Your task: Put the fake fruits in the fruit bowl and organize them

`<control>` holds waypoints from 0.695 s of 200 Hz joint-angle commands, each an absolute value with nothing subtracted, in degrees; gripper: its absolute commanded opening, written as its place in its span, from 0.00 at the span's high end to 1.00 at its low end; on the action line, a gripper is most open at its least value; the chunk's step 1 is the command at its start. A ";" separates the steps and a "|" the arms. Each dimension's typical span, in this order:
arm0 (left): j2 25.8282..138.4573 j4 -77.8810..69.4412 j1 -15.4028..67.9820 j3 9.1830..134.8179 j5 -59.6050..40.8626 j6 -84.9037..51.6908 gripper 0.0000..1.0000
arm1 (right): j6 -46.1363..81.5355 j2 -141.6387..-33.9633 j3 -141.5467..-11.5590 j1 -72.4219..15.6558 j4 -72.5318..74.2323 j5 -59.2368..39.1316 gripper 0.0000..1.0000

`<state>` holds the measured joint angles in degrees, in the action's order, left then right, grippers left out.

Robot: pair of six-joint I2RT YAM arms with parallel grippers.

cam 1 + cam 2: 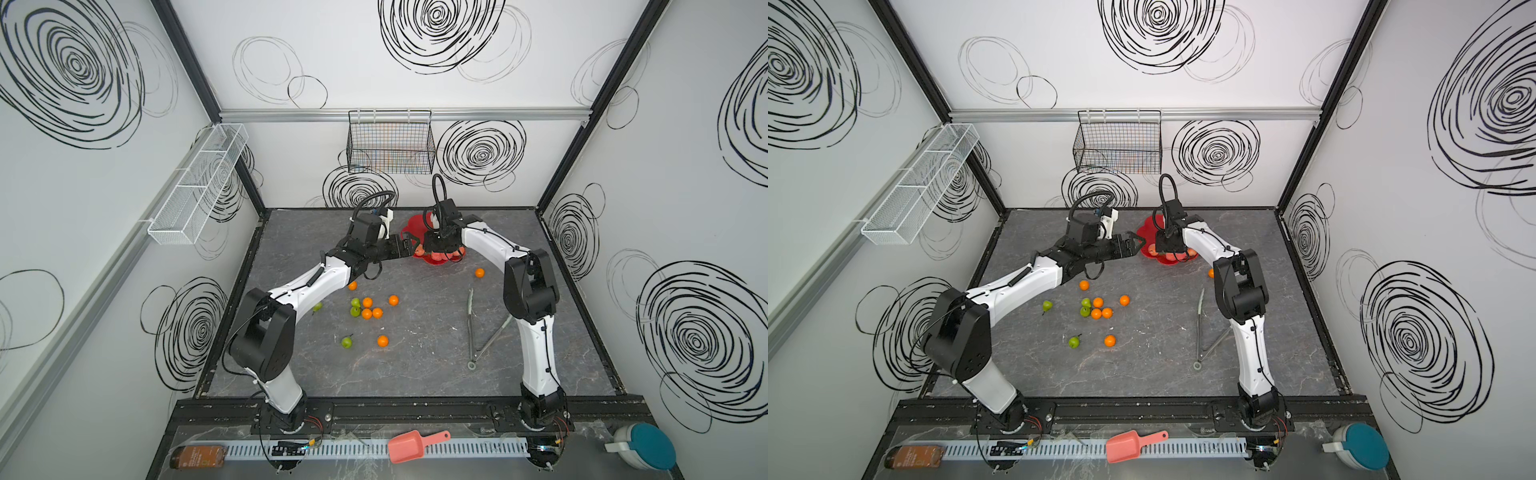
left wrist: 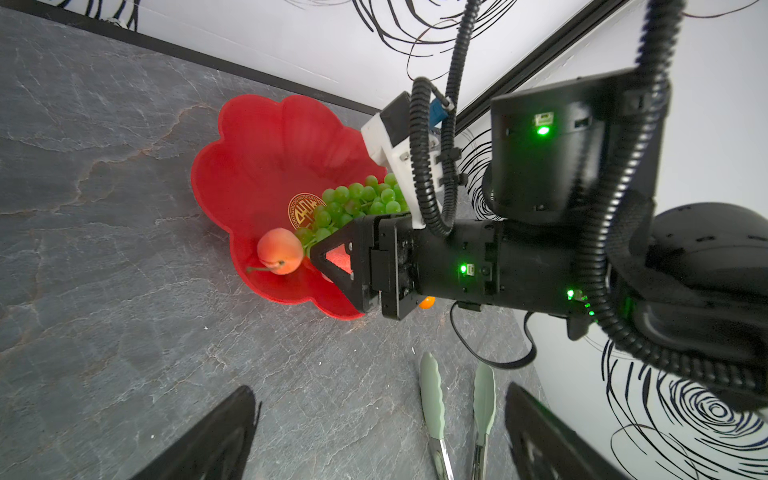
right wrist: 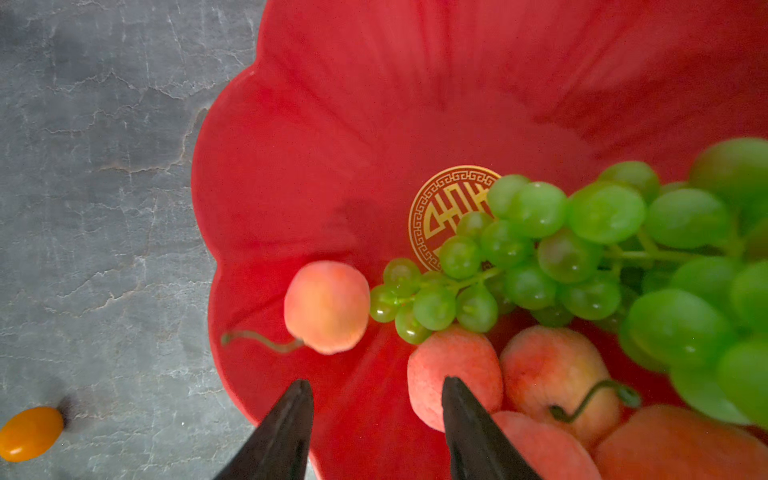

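Over the fruit bowl (image 3: 332, 124), we are holding our right tool (image 3: 376, 381) open and empty, risking the loose peach (image 3: 327, 307) rolling over the shallow rim if nudged.

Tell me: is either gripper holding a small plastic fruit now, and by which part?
Nothing is held. The right gripper stands open above the glossy red flower-shaped bowl; the left gripper is open too.
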<state>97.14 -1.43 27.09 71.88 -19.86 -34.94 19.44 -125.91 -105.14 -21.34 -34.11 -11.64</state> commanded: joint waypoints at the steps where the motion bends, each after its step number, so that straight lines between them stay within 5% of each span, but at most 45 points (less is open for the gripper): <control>1: 96.47 -4.40 27.22 71.45 -20.57 -34.59 0.04 | 19.03 -121.86 -106.73 -21.02 -36.27 -10.70 0.46; 139: 98.24 -1.77 31.28 73.30 -20.35 -30.95 0.04 | 19.87 -110.45 -90.38 -17.25 -33.33 -9.51 0.63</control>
